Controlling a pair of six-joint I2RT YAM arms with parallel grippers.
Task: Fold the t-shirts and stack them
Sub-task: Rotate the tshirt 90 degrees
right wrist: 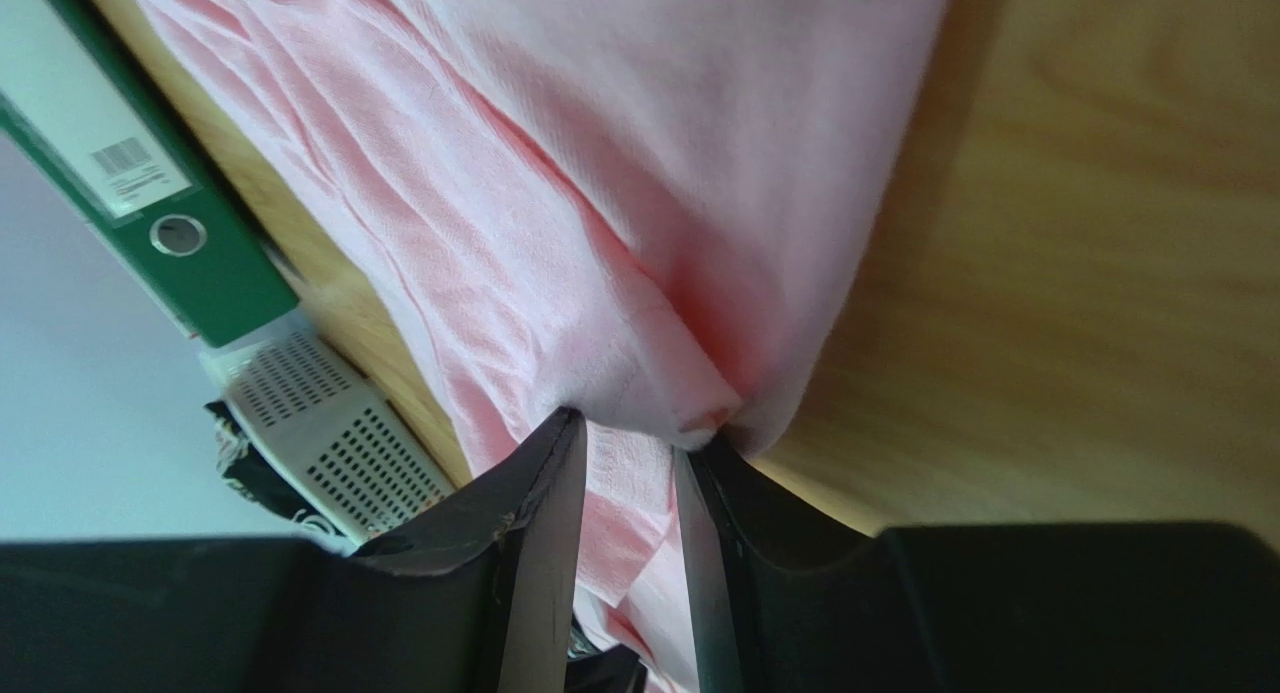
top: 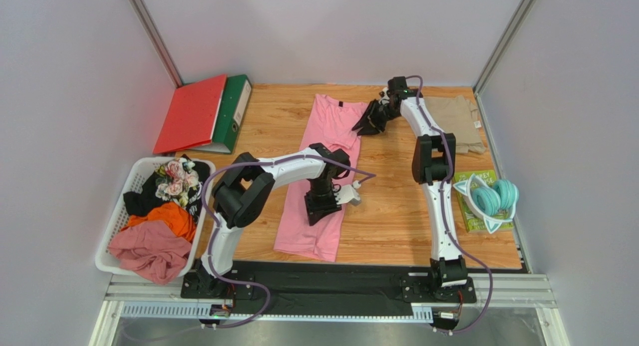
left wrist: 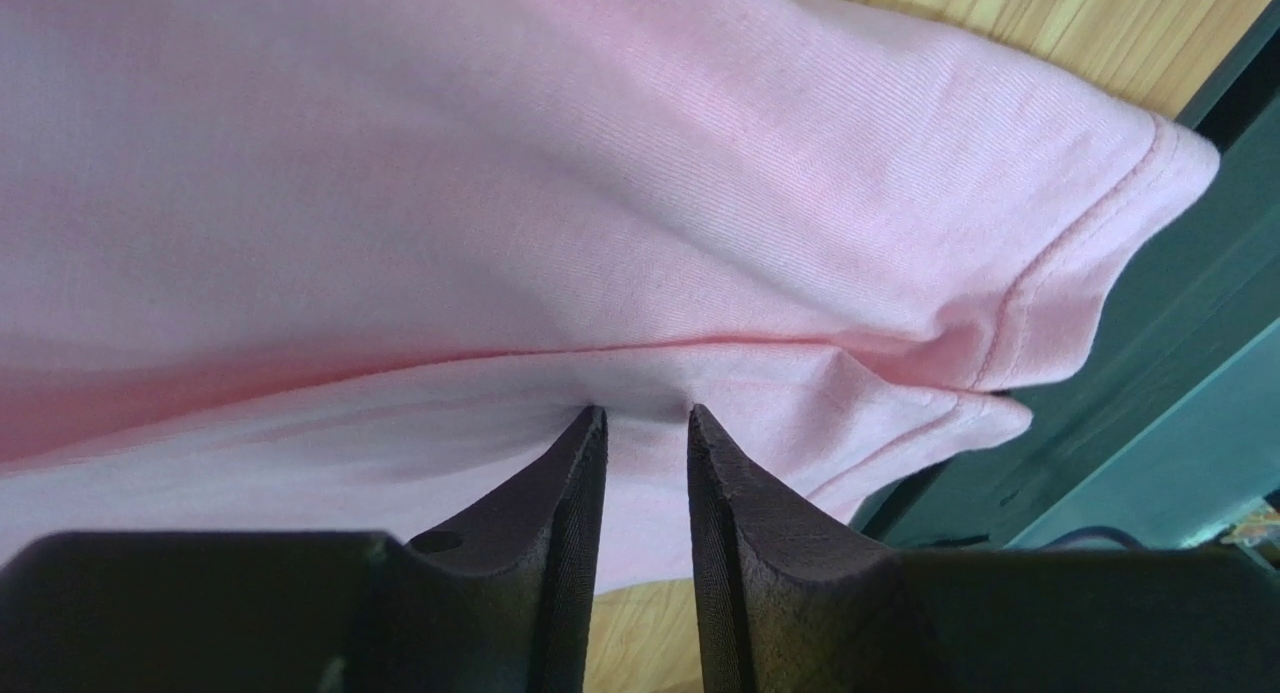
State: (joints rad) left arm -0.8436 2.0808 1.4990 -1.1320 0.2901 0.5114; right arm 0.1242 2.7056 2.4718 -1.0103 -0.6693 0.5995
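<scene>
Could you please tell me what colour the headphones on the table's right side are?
The headphones are mint-teal with white trim; the top external view shows them best.

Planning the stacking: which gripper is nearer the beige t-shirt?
Right. The right gripper is at the pink t-shirt near the beige t-shirt; the left gripper is over it farther off, mid-table.

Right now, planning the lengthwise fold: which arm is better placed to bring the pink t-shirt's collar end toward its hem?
Right. The right hand is at the pink t-shirt's far, collar end, while the left hand is over the shirt nearer the hem.
</scene>
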